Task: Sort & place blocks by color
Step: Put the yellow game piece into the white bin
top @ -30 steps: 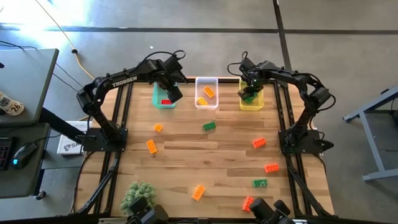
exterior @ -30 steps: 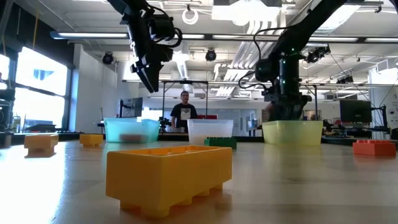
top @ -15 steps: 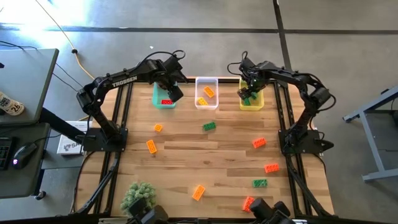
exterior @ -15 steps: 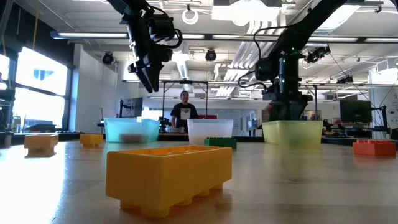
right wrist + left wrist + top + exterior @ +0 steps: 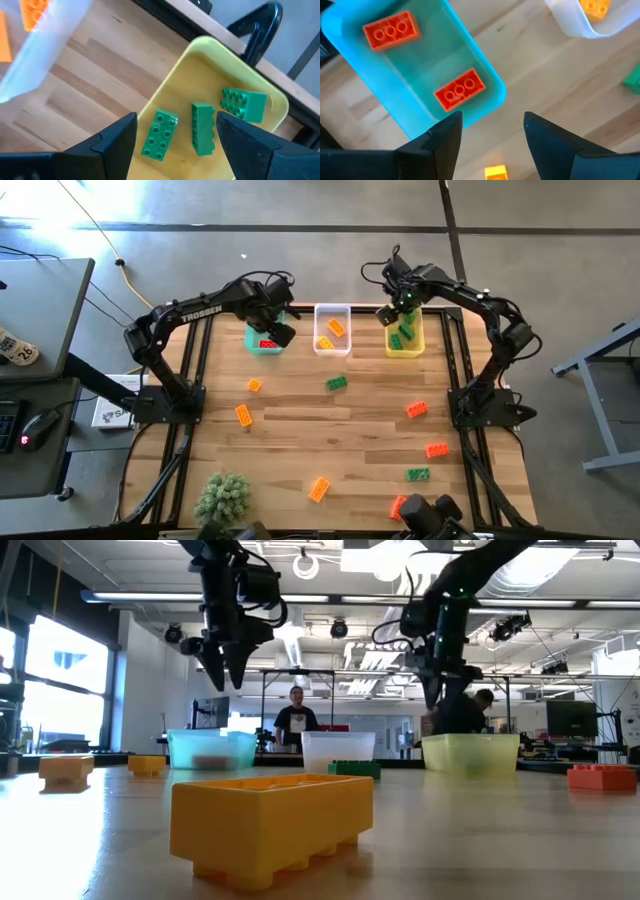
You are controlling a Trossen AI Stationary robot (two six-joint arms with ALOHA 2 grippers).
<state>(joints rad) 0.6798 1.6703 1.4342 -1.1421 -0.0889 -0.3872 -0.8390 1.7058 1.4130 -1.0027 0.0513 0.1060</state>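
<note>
1. Wooden slatted desk carries three bins at its far edge, loose blocks nearer.
2. Right jaws, spread and empty, hover over the yellow plastic bin holding three green studded blocks.
3. Left jaws, spread, hang above the teal bin with two red blocks.
4. Judgement: drops done; next, fetch the green block below, lying slightly aslant.

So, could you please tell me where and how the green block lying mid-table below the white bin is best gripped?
Probably from straight above, fingers closing across the short width of the green block. It lies flat on the table, tilted slightly, with bare wood all round, so align to its tilt. The open right gripper over the yellow bin seems nearest.
</note>
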